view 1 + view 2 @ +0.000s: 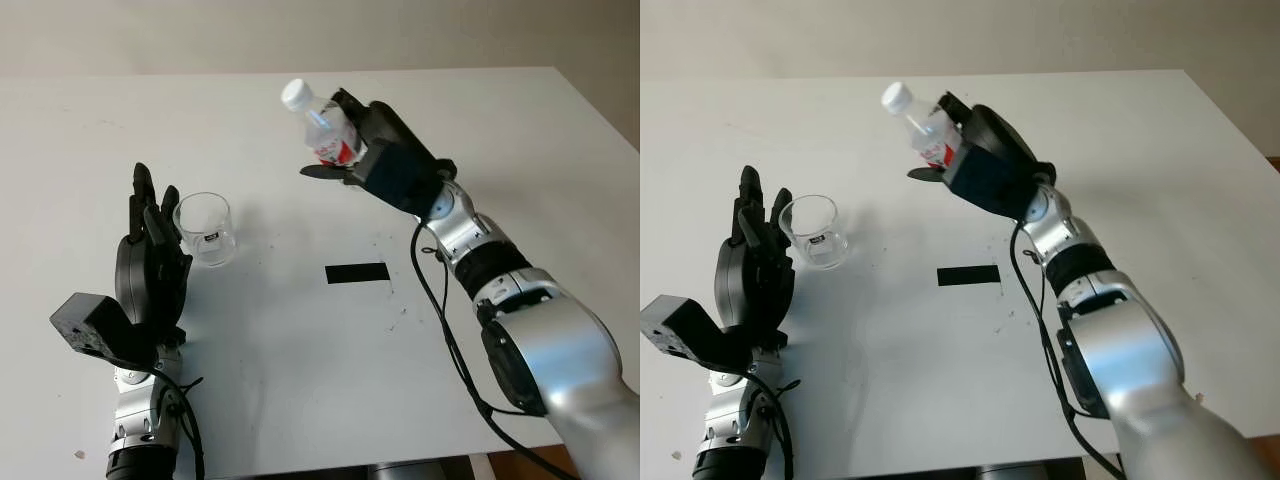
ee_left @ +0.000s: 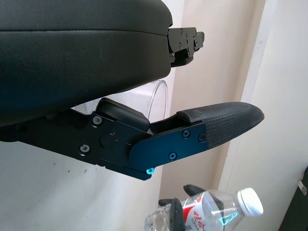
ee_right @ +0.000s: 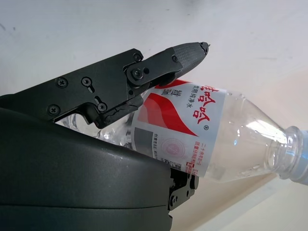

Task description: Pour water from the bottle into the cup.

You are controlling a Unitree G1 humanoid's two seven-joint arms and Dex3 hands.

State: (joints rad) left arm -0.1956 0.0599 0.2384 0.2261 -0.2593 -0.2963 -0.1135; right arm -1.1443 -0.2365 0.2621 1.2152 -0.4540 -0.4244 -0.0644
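Left hand [image 1: 150,260], black and three-fingered, released and holding nothing, stands just left of the clear, short glass cup [image 1: 205,228] on the white table [image 1: 300,370]. A black rectangular tape strip [image 1: 357,272] lies right of the cup. Right hand [image 1: 375,150] grasps the clear plastic water bottle with red-and-white label and white cap [image 1: 322,128], held above the table, tilted, cap toward the cup's side, still capped.
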